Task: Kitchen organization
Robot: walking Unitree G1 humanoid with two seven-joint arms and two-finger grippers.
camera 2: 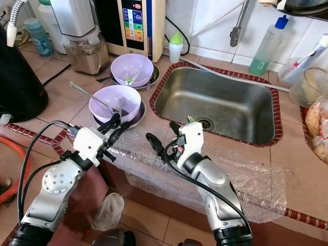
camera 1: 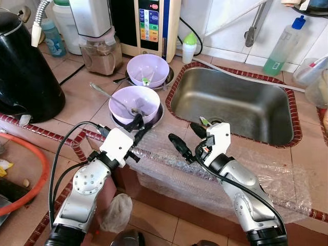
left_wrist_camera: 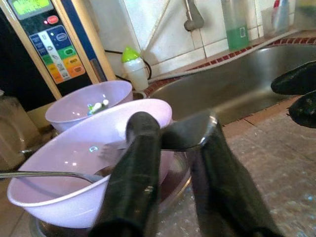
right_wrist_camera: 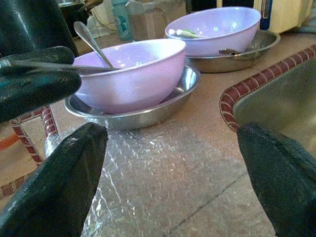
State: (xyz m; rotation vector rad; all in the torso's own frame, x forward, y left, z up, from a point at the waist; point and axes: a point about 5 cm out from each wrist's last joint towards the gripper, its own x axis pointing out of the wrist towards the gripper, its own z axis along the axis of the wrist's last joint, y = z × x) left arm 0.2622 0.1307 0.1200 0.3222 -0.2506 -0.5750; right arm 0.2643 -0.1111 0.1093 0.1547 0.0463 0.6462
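Hovering our nearly closed, utensil-holding left gripper (camera 1: 137,123) beside the near bowl (camera 1: 134,101), right gripper (camera 1: 187,136) open, we judge it light, slippery plastic, best pinched at the rim.

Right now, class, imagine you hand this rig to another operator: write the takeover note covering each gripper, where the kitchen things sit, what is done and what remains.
Left gripper: fingers close together at the near purple bowl's rim, holding a metal utensil.
Right gripper: open, holding nothing, above the bubble wrap on the counter edge.
Near bowl holds a spoon and sits in a steel dish; the far purple bowl sits behind it, also in a steel dish. Sink lies to their right.
Done: nothing visibly moved yet.
Left: likely lift the bowls and sort them.
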